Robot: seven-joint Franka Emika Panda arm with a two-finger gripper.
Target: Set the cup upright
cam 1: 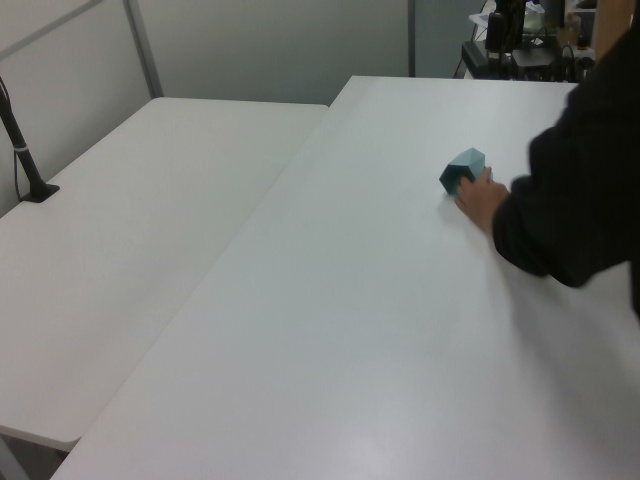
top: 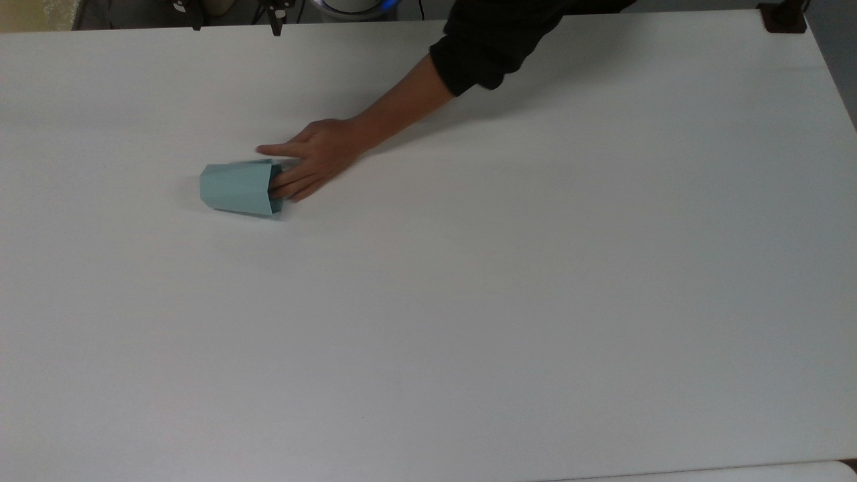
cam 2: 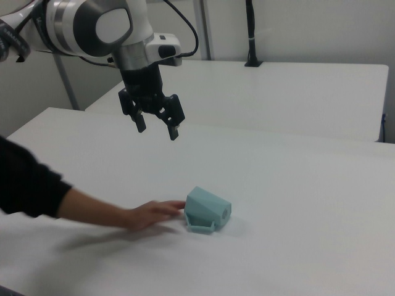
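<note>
A pale teal cup lies on its side on a white desk, left of centre in the top view. A person's hand touches its open rim. The robot gripper hangs above the desk, fingers apart, holding nothing.

White-and-grey arm, black tool

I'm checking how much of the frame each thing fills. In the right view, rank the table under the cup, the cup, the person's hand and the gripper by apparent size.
1. table
2. gripper, though it may sit nearer the camera
3-4. cup and hand look about alike; I won't rank them.
</note>
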